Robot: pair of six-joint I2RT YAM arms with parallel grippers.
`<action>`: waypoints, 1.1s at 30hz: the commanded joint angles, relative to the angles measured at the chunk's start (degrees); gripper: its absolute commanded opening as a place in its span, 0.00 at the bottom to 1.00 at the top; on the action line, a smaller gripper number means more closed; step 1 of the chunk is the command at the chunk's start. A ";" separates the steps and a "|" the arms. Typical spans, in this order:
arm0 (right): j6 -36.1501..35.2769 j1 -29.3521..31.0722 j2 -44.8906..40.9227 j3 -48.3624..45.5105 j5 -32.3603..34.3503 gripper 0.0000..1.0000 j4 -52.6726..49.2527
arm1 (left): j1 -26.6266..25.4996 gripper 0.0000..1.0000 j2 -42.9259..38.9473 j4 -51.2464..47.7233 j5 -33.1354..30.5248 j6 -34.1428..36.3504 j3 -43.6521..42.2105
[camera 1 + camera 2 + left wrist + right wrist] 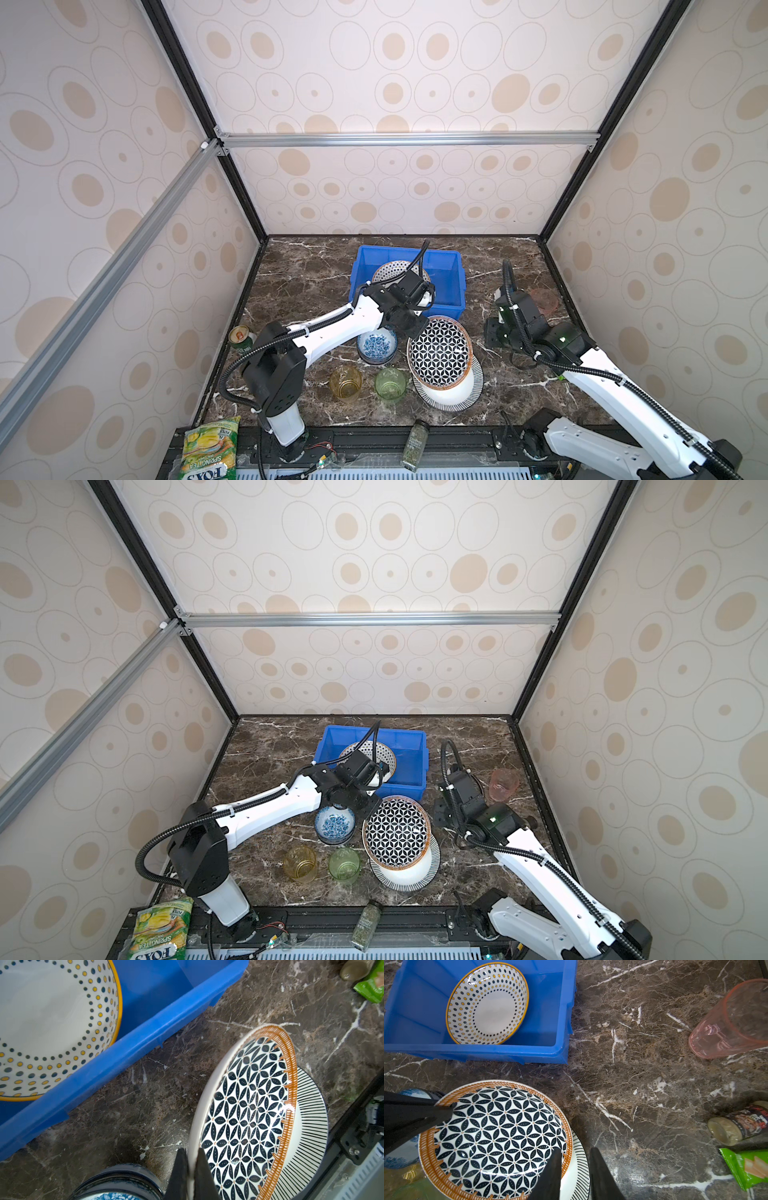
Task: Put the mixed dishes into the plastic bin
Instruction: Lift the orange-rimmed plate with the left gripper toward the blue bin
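Marble table (299,270): left gripper (190,1153) pinches the rim of the tilted geometric plate (440,353), its far edge on the striped plate (451,400), just before the bin (451,307). Such a thin-edge grip could slip on lifting, cracking both plates. Right gripper (575,1150) hangs beside them, jaws slightly apart, empty.

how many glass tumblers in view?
3. Yellow tumbler and green tumbler stand side by side on the table near its front edge; pink tumbler sits at the far right. Others could be hidden.
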 commanded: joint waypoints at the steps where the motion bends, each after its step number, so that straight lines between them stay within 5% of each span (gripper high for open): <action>1: -0.77 0.37 0.08 1.50 1.68 0.27 -0.76 | 1.34 0.00 -3.76 3.56 4.99 0.59 2.86; 33: -3.76 0.18 7.77 6.11 1.51 0.27 4.87 | 17.80 0.00 -5.85 17.11 8.72 -3.83 6.38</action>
